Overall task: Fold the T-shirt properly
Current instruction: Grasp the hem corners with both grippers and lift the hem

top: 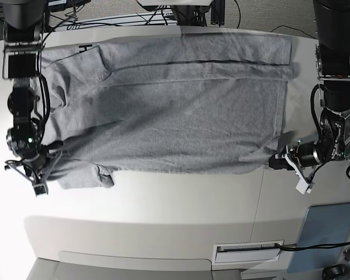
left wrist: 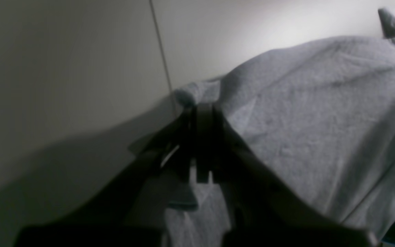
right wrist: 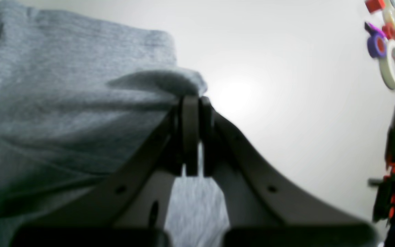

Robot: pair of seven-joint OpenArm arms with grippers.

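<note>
So, the white worktop (top: 181, 204) carries everything, and the T-shirt (top: 175, 111) takes up most of its far half, spread flat and sideways across the base view, heather grey with the plain side up. One long fold line runs along its far edge, and a sliver of black lettering peeks out near the far corner on that view's left. A short sleeve bunches into a small flap at the near edge on the same side. The shirt's near edge lies roughly along the middle of the worktop, and the near half of the surface shows bare white.

Over to the arms. The left gripper (left wrist: 202, 104) sits at the shirt's near corner on the base view's right, jaws clenched together with a pinch of grey fabric caught at the tips; the cloth rises from that pinch in a taut slope away across the left wrist view. The right gripper (right wrist: 194, 97) is at the opposite near corner, on the base view's left, jaws likewise clamped tight on a rolled lip of the T-shirt's edge, fabric draping off behind it.

Smaller things now: a blue-grey mat (top: 326, 236) lies at the near right corner of the base view, and a roll of tape (right wrist: 393, 65) shows among coloured clutter at the edge of the right wrist view.
</note>
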